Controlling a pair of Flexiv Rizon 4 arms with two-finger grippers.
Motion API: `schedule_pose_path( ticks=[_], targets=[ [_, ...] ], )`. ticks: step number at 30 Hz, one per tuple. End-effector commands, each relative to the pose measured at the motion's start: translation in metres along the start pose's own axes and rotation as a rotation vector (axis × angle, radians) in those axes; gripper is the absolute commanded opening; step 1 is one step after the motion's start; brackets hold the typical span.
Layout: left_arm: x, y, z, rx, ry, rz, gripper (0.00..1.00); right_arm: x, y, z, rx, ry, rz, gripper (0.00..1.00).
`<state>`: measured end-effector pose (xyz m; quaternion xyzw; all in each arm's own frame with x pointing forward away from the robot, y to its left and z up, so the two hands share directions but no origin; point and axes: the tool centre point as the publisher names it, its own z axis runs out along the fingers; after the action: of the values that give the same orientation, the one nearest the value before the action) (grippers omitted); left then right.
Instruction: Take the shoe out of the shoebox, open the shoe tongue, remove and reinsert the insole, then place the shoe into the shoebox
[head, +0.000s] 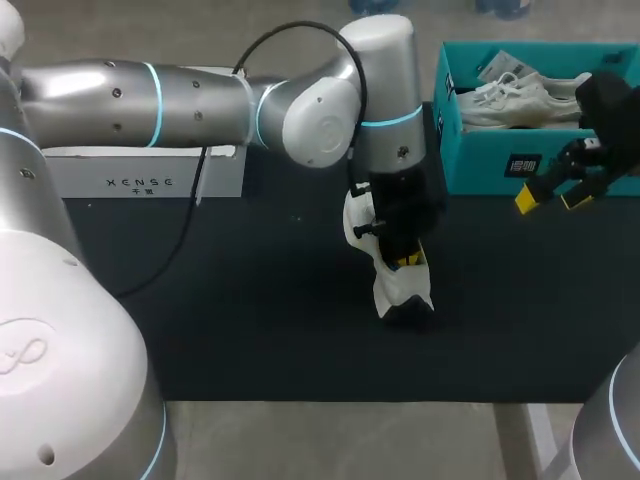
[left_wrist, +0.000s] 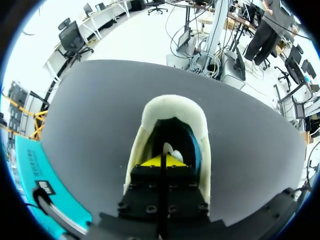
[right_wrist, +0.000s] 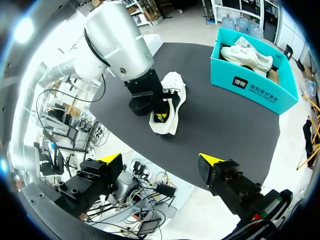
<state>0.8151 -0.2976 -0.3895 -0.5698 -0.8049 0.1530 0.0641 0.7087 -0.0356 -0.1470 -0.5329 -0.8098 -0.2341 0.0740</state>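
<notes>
Your left wrist view shows the left claw (left_wrist: 162, 161) pressed together deep inside the shoe (left_wrist: 172, 107) (the head view shows those tips). The right claw (right_wrist: 161, 160) hangs spread near the shoebox (head: 480, 170).

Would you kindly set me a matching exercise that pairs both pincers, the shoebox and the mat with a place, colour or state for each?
1. left pincer
2. right pincer
3. shoebox
4. mat

A. teal
B. open, holding nothing
C. black
D. down inside the white shoe

Pairs: 1-D, 2-B, 3-A, 4-C.
</notes>
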Motion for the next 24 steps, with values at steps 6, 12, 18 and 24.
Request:
schedule_pose_path(
  ticks=[6, 12, 18, 24],
  targets=[
    [0.004, 0.008, 0.021, 0.019, 0.016, -0.017, 0.00, 0.000, 0.002, 0.002, 0.004, -0.002, 0.001, 1.00],
    [0.006, 0.003, -0.005, 0.008, -0.046, -0.008, 0.00, 0.000, 0.002, 0.002, 0.004, -0.002, 0.001, 1.00],
    [0.001, -0.010, -0.031, -0.031, -0.087, 0.036, 0.00, 0.000, 0.002, 0.002, 0.004, -0.002, 0.001, 1.00],
    [0.001, -0.014, -0.019, -0.060, -0.064, 0.051, 0.00, 0.000, 0.002, 0.002, 0.004, -0.002, 0.001, 1.00]
  ],
)
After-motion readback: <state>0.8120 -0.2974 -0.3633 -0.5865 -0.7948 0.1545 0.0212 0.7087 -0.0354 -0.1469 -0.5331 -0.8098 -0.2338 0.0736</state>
